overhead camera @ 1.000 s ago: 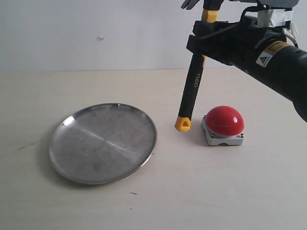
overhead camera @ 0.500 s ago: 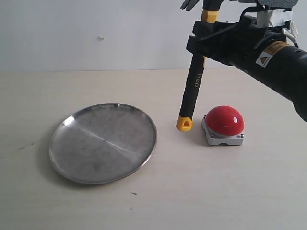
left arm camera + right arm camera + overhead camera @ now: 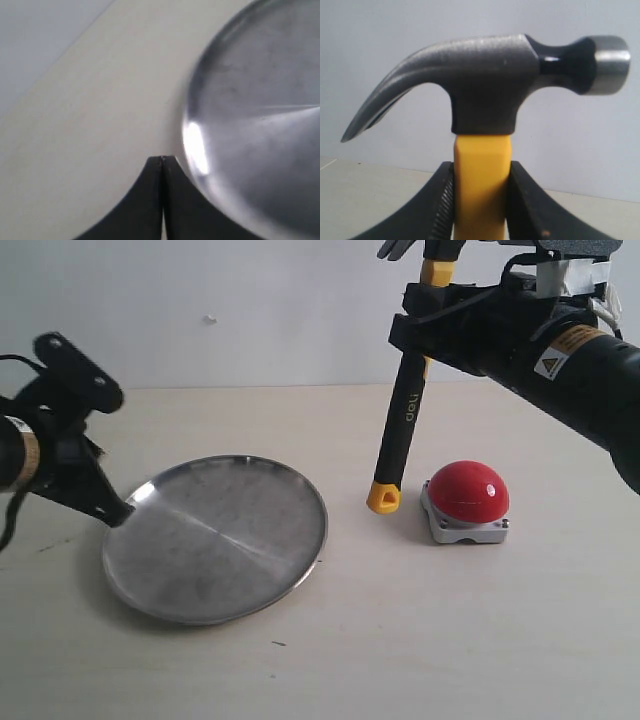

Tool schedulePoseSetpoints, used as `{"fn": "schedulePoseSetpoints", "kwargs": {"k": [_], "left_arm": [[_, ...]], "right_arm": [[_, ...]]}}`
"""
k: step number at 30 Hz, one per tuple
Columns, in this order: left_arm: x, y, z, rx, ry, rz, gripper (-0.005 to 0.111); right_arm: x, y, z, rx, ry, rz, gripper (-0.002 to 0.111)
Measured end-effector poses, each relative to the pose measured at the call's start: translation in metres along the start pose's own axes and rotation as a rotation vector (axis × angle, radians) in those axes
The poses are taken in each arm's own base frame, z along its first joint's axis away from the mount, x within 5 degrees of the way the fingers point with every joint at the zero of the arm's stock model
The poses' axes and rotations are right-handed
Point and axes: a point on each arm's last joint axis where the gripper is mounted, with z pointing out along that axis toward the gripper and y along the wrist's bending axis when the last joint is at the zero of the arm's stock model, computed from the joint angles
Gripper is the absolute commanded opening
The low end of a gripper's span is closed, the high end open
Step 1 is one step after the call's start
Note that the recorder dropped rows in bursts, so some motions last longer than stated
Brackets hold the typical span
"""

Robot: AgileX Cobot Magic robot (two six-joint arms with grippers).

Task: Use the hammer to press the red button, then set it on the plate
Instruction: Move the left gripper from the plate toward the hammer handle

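One scuffed round steel plate [image 3: 215,537]; one glossy domed red button [image 3: 468,490] at its 3 o'clock; right gripper [image 3: 481,200] clamps one dark-headed hammer [image 3: 485,85]; left gripper [image 3: 162,160] pinched together.

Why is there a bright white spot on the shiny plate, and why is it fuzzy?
Left wrist view: the plate sits very near the camera, so it blurs, and its rim mirrors light as glare. Exterior view: sharp, only a small glint.

matte black arms [image 3: 600,390], yellow-white warning label [image 3: 561,351], ribbed right claw pads [image 3: 445,212]
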Motion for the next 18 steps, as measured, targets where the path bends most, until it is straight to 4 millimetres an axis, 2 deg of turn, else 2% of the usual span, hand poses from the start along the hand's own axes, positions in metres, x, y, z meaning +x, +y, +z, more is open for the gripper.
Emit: {"fn": "schedulePoseSetpoints", "kwargs": {"k": [5, 8, 10, 13, 18], "left_arm": [[-0.017, -0.05, -0.015, 0.094, 0.011, 0.173, 0.0], [-0.02, -0.066, -0.026, 0.097, 0.11, 0.361, 0.0], [-0.019, -0.073, -0.033, 0.122, 0.194, 0.415, 0.0], [-0.026, -0.081, -0.039, 0.193, 0.214, 0.348, 0.0], [-0.056, -0.1, -0.043, 0.378, -0.079, 0.091, 0.0]], "right_arm": [[0.0, 0.0, 0.0, 0.0, 0.0, 0.0, 0.0], [0.0, 0.0, 0.0, 0.0, -0.001, 0.0, 0.0], [0.0, 0.0, 0.0, 0.0, -0.001, 0.0, 0.0], [0.0, 0.0, 0.0, -0.001, -0.002, 0.0, 0.0], [0.0, 0.0, 0.0, 0.001, -0.003, -0.003, 0.0]]}}
